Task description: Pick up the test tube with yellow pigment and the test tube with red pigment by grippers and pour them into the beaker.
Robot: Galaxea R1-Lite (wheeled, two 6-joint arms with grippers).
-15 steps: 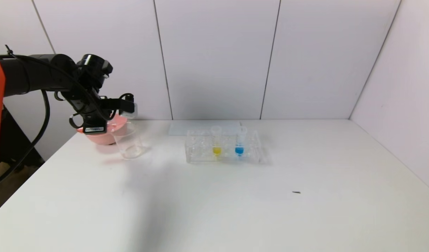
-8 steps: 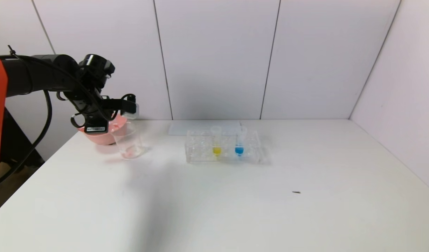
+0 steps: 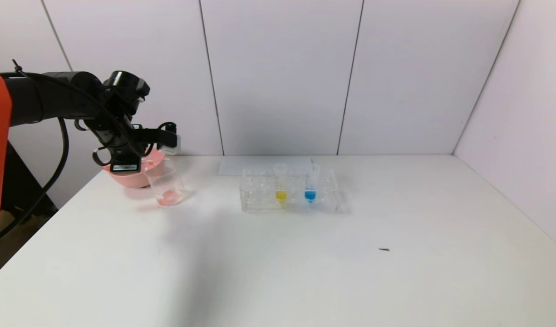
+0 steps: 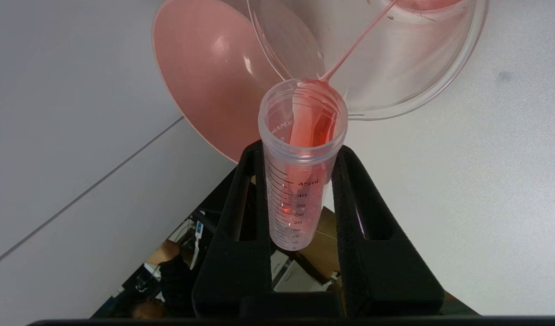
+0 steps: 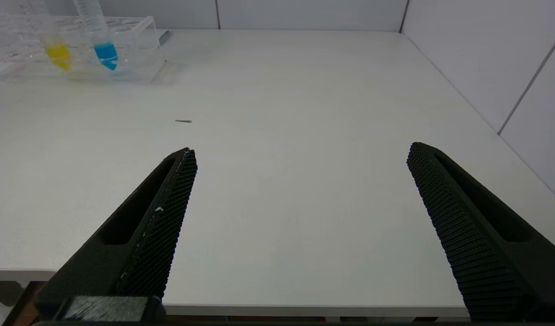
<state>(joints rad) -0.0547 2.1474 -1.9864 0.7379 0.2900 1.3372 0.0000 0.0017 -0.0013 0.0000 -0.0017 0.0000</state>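
Red-pigment test tube [image 4: 302, 154]: clamped in left gripper [image 4: 300, 181], tipped over the beaker [image 3: 166, 184], a thin red stream running into it. Beaker stood beside pink bowl [image 3: 132, 175]. Yellow-pigment test tube [image 3: 281, 184] and blue tube [image 3: 310, 184] sat upright in clear rack [image 3: 259, 193]. Right gripper [image 5: 300, 156]: fingers wide apart above table [image 3: 350, 272].

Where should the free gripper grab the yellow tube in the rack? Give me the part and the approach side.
Grip the yellow tube on its bare upper wall, above the rack. It stands upright with its top clear. The right gripper, open at the near table edge, should probably come from the front, its fingers straddling the tube and avoiding the blue tube beside it.
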